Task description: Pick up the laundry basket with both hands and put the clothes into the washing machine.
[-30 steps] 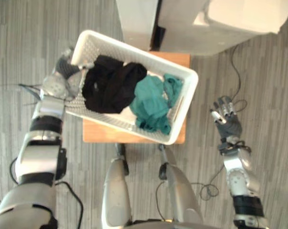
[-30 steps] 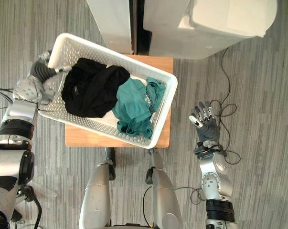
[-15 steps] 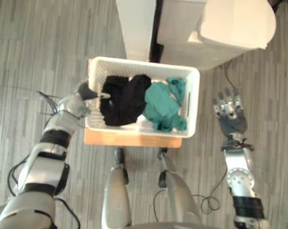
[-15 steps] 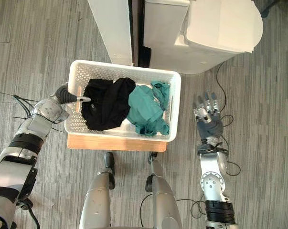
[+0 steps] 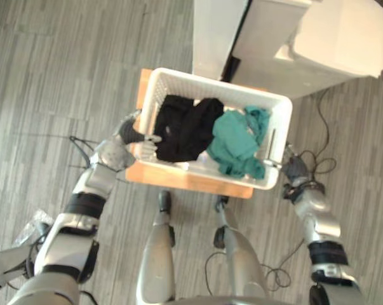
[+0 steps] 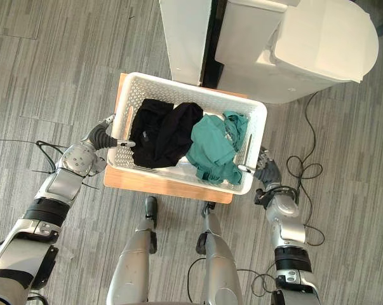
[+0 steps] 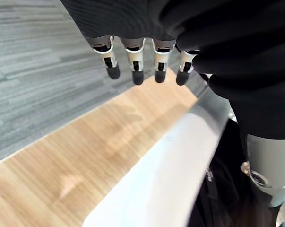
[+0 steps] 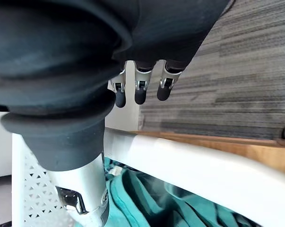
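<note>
The left hand is gripping the basket's left end: its fingers are curling down the outside of the rim over the wood, and its thumb is hooking inside the wall, so the rim is being pinched between them.

The basket is lying across a small wooden surface, slightly askew to it; whether it is resting on the wood or is raised just off it cannot be told. It is a white rectangular plastic tub with perforated walls, a smooth broad rim and a handle slot at each end. Black clothes are bunching in its left half, teal clothes are heaping in its right half, and a little white cloth is showing under them.

The right hand is gripping the right end in the same way, fingers outside the rim and thumb inside beside the teal cloth.

A white washer is standing just beyond the basket, to the right.
</note>
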### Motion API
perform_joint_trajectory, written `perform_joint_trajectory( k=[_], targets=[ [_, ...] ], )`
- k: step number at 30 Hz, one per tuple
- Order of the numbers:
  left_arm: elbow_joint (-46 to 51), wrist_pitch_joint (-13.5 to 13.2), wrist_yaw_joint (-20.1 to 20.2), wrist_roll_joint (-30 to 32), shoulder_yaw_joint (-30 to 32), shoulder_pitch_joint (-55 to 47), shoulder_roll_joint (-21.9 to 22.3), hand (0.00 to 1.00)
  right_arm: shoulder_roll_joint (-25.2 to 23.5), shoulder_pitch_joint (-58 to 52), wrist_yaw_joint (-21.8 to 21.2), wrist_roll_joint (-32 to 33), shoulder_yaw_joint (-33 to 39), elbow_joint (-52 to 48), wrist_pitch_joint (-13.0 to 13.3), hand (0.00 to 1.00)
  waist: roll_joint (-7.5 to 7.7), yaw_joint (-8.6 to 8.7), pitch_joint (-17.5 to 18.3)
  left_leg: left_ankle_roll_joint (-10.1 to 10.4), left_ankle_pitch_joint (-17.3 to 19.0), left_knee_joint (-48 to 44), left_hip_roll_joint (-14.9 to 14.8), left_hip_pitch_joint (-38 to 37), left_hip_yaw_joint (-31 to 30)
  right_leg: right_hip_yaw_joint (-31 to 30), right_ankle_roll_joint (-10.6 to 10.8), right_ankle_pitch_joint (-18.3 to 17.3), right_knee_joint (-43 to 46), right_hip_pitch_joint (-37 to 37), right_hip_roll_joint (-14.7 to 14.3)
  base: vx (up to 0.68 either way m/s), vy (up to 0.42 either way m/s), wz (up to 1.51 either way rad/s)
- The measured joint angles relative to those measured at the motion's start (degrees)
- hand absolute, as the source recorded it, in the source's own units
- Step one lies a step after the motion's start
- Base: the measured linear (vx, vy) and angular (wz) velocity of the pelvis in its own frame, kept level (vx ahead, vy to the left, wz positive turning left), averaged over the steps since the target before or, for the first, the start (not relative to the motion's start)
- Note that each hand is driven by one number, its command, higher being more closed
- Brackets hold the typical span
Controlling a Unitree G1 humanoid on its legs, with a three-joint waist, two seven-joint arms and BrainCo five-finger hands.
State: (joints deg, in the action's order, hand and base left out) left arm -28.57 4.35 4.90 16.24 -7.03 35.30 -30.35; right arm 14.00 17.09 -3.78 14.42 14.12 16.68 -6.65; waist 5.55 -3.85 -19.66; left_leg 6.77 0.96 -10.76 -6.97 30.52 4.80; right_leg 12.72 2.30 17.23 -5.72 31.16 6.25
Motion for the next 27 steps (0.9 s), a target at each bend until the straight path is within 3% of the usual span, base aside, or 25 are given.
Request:
perform_joint_trajectory(
  k=[7,13,17,20,27],
  targets=[
    [3.3,-0.1,0.0,-1.3,2.2,-1.0,0.2,0.00,2.5,1.5,2.5,-0.3,7.3,-3.1,1.2,0.00,-0.08,-0.02,-1.6,-0.2,0.2,0.0,0.0,0.1,0.0,0.0,0.7,-0.5,0.0,0.0,0.0,-0.01,0.039,0.00],
    [2.6,-1.4,0.0,-2.1,2.8,-0.2,1.1,0.00,4.5,2.4,1.7,0.8,7.7,-3.8,1.6,0.00,-0.87,-0.03,-2.6,-0.3,0.4,0.0,0.0,0.0,0.0,-0.5,1.3,0.0,0.0,0.0,0.0,0.00,0.023,-0.01],
    [-1.7,-2.6,-0.2,-2.9,2.3,1.9,1.1,0.00,5.7,7.7,-0.7,0.9,0.8,4.3,1.7,0.00,-1.26,-0.13,-3.4,-0.3,0.4,-0.1,0.0,0.0,0.1,-1.8,2.2,0.0,0.0,0.0,0.0,-0.04,0.020,-0.02],
    [-5.6,-3.6,-0.3,-3.3,1.5,4.3,1.0,0.00,5.4,11.0,-3.0,2.7,-3.5,10.2,2.1,0.00,-1.56,-0.07,-3.5,-0.2,0.3,0.0,-0.1,0.0,0.2,-2.0,4.0,-1.3,0.0,0.0,-0.1,-0.05,-0.009,-0.01],
    [-16.2,-4.9,-0.3,-3.2,-0.4,12.0,-0.1,0.00,5.5,17.6,-7.6,12.4,-9.8,22.9,3.0,0.00,-1.49,0.32,-3.5,0.6,-1.8,2.4,-0.1,-0.5,0.5,-1.6,3.6,-1.7,0.0,0.4,0.0,-0.04,-0.023,0.03]
  ],
)
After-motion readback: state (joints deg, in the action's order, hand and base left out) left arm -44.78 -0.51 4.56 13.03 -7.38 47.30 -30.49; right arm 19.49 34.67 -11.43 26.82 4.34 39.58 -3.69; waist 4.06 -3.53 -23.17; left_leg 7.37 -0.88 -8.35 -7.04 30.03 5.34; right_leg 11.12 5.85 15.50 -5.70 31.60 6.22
